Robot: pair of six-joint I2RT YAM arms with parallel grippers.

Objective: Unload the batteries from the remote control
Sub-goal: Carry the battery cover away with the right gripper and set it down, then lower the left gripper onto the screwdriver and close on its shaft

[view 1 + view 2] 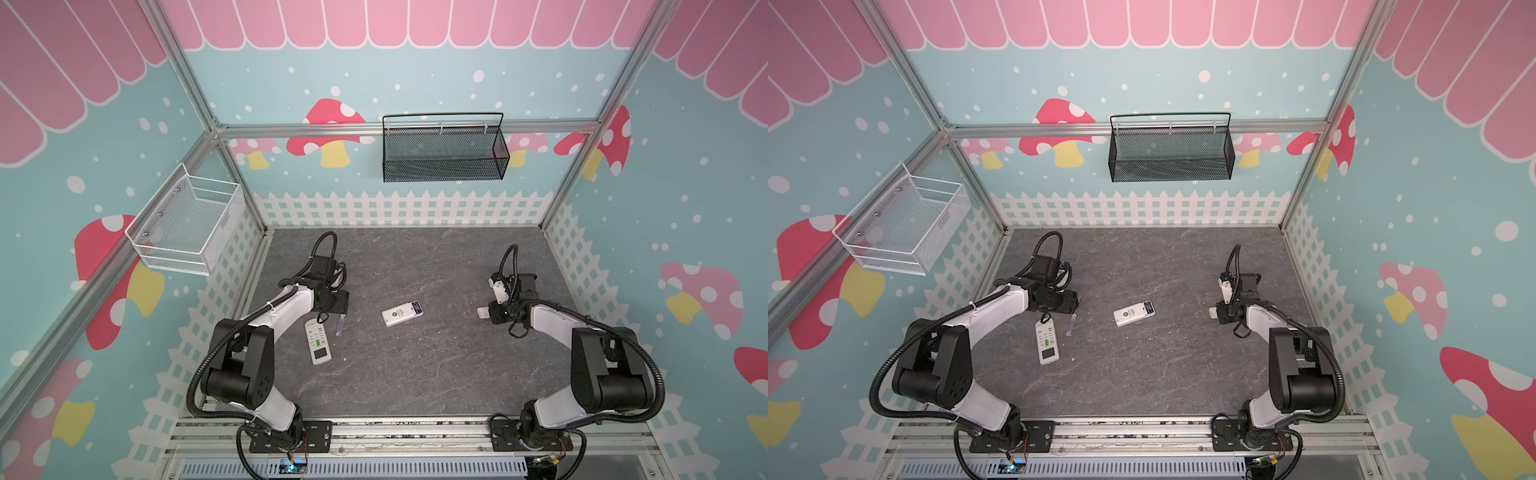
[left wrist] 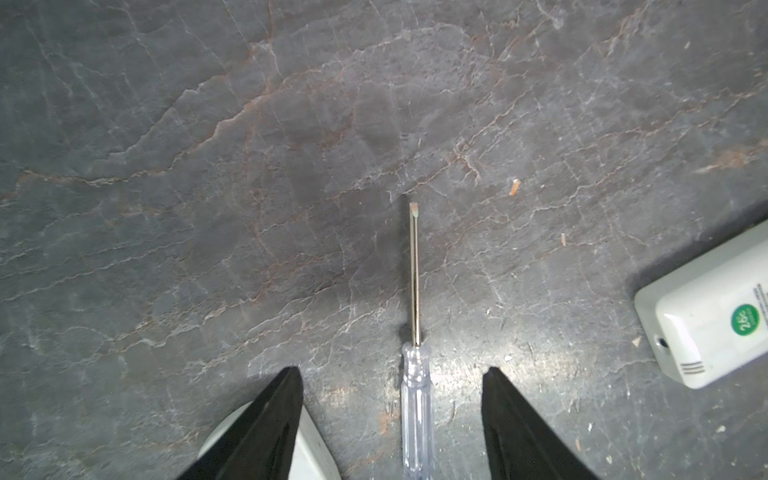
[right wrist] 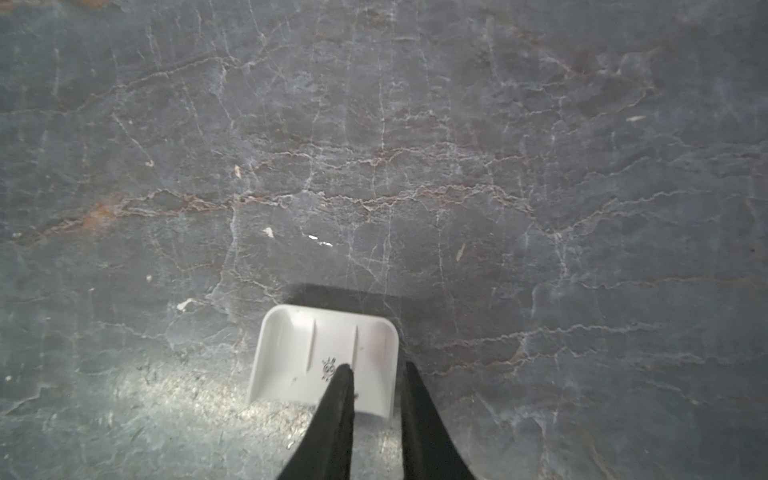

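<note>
Two remotes [image 1: 402, 312] [image 1: 318, 343]; L jaws wide astride screwdriver [image 2: 417, 415] — R jaws ajar at cover [image 3: 299, 357].

We see a matt, stone-like table top [image 2: 208, 124], grey, veined and slightly rough. On the screwdriver [image 2: 415, 365] we make out a clear, glossy plastic handle and a bright polished metal shaft. The white cover [image 3: 324, 353] and the remote [image 2: 706, 307] look like smooth plastic with a soft sheen. Both the black basket [image 1: 444, 153] and the white basket [image 1: 183, 232] are metal mesh.
</note>
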